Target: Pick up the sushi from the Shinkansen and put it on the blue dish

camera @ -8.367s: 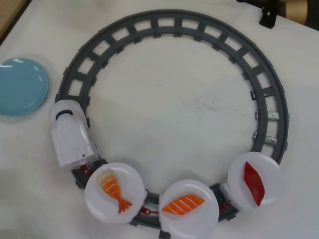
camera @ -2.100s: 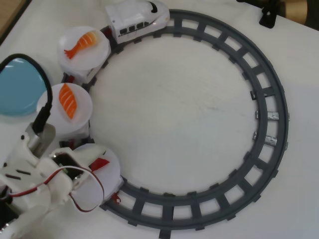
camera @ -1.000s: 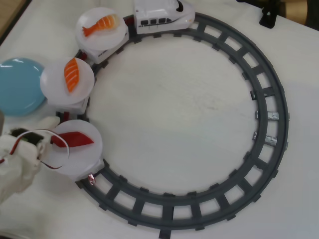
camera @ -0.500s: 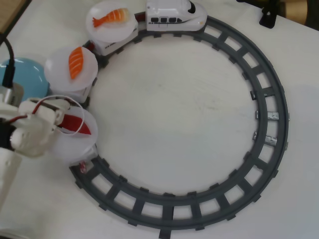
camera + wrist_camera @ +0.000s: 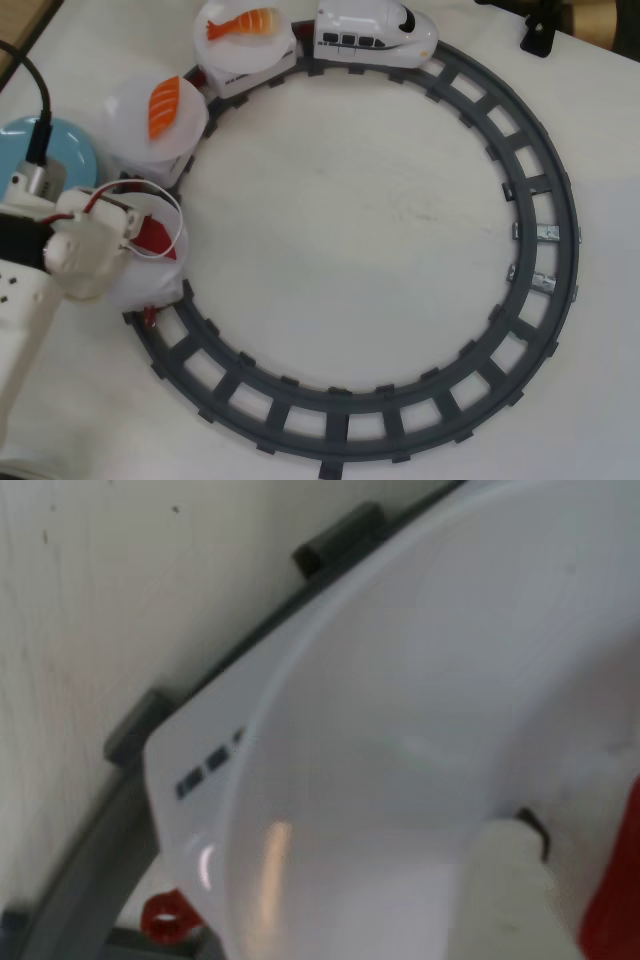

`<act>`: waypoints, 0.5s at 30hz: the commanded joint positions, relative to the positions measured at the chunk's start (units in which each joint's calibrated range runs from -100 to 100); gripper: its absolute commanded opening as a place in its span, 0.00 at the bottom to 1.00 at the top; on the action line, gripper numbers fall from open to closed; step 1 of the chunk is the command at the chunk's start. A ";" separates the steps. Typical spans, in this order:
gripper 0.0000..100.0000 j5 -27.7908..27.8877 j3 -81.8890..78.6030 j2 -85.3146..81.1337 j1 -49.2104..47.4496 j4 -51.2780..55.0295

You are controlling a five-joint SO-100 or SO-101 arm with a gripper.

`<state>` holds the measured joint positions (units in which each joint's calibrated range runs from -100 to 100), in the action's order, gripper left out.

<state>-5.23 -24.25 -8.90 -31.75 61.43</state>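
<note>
Your gripper (image 5: pixel 140 232) sits over the last white plate (image 5: pixel 150 285) at the track's (image 5: pixel 560 240) left side in the overhead view, and its body hides the fingertips, so you cannot tell whether the fingers are apart or together. The sushi (image 5: pixel 155 232) lies on that plate, only a red sliver showing beside the gripper; in the wrist view it is a red edge (image 5: pixel 612 900) at lower right. The Shinkansen (image 5: pixel 375 35) is at the top, and the blue dish (image 5: pixel 75 160) lies just left of the salmon plate (image 5: pixel 130 110).
</note>
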 commanded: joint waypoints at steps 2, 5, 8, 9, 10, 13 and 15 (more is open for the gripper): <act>0.02 -0.32 1.70 -0.60 0.24 -0.32; 0.04 -0.27 2.33 -0.76 -1.35 -0.24; 0.04 -0.21 4.59 -1.26 -4.78 2.22; 0.04 -0.27 5.58 -2.18 -6.28 3.16; 0.04 -0.16 6.39 -3.59 -7.68 3.75; 0.04 -0.27 8.10 -9.64 -11.64 4.01; 0.04 -0.27 8.38 -13.12 -14.81 4.01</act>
<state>-5.28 -20.22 -14.72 -43.03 65.21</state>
